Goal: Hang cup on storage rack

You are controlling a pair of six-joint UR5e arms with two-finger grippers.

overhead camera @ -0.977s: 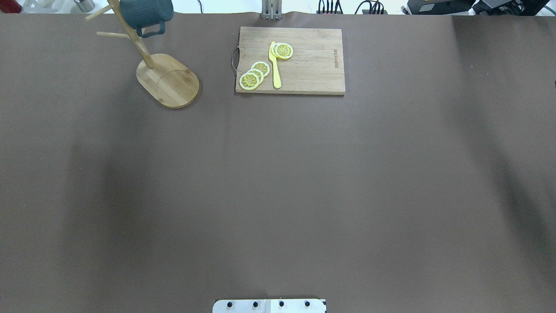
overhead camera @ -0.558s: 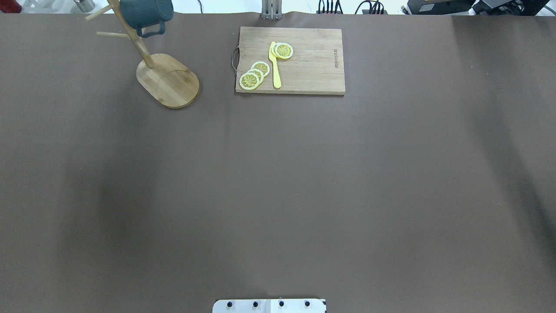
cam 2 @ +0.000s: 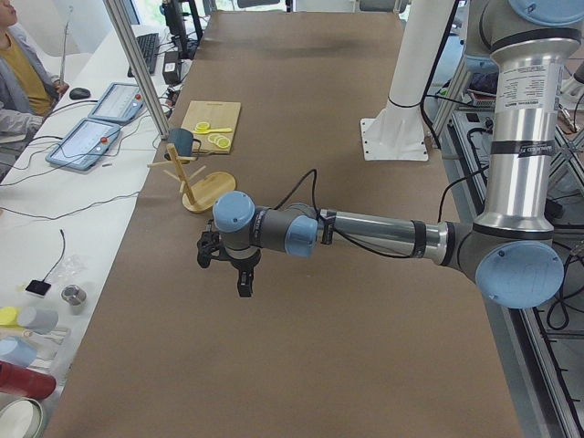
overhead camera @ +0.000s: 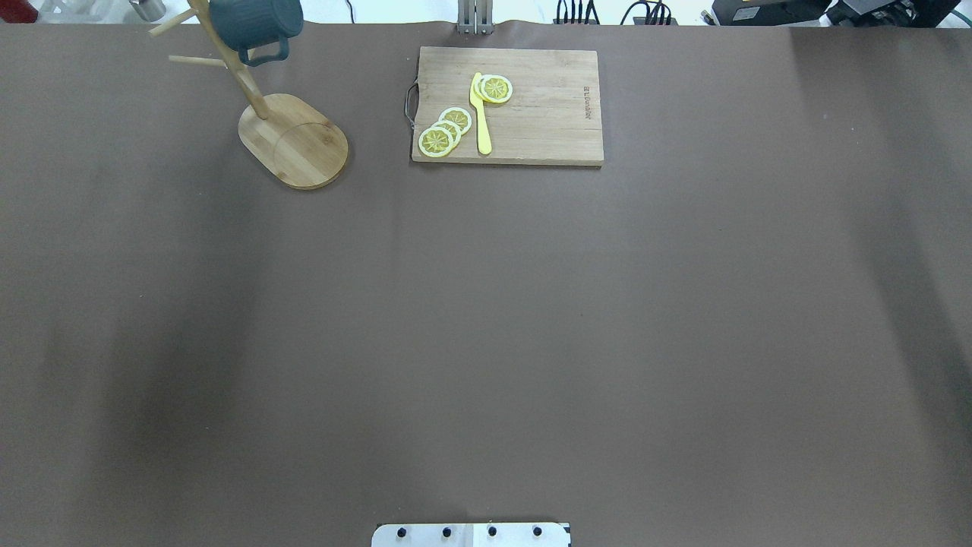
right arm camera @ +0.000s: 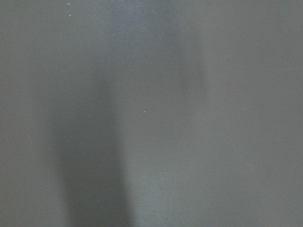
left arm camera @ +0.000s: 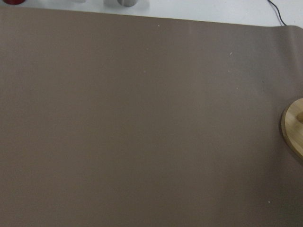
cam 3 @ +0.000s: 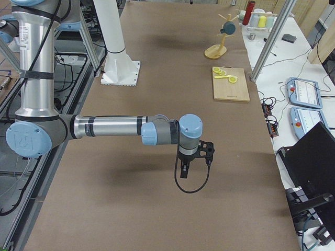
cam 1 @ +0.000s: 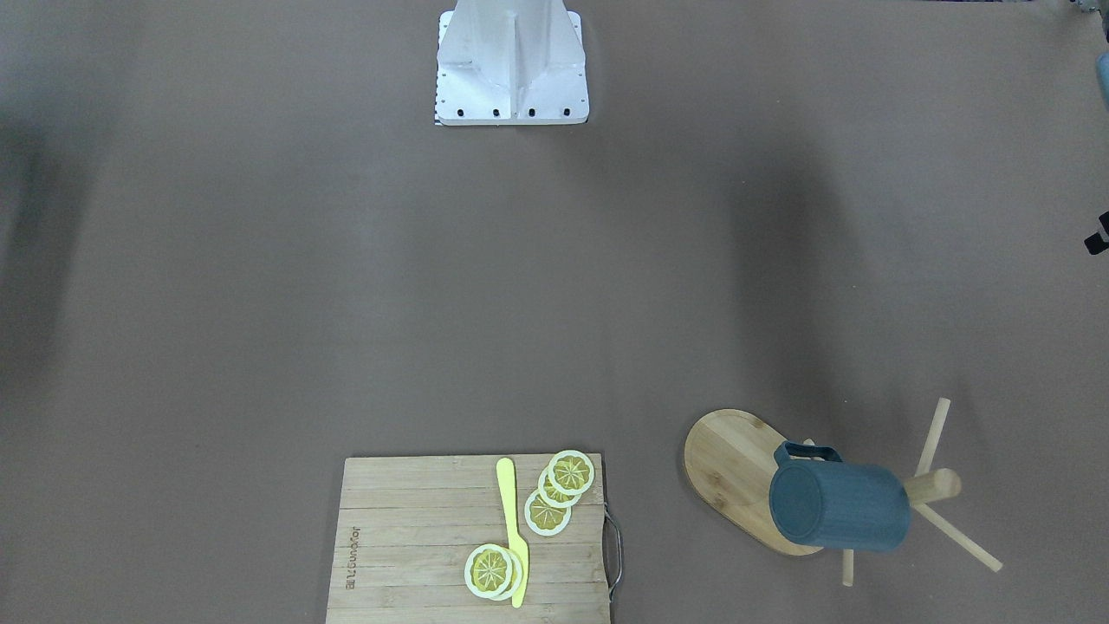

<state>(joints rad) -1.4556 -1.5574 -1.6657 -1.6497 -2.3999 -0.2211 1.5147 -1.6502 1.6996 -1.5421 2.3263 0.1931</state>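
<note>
The dark slate-blue cup [overhead camera: 254, 19] hangs with its mouth over a peg of the bamboo storage rack [overhead camera: 296, 144] at the table's far left; no gripper touches it. It also shows in the front-facing view [cam 1: 845, 507], lying sideways on its peg over the rack's oval base [cam 1: 723, 451]. My left gripper [cam 2: 239, 278] hovers over the table well away from the rack [cam 2: 205, 187]. My right gripper [cam 3: 184, 170] hovers over bare table at the other end. I cannot tell whether either is open. The left wrist view shows the edge of the rack's base [left arm camera: 296, 127].
A rectangular cutting board [overhead camera: 531, 106] with a metal handle lies at the far middle, with lemon slices [overhead camera: 444, 131] and a yellow knife [overhead camera: 481, 114] on it. The robot's white base [cam 1: 511, 61] stands at the near edge. Bottles and tablets sit off the table's far edge.
The arms' shadows on the table have drifted toward the near edge. The cup and the rack have not moved.
</note>
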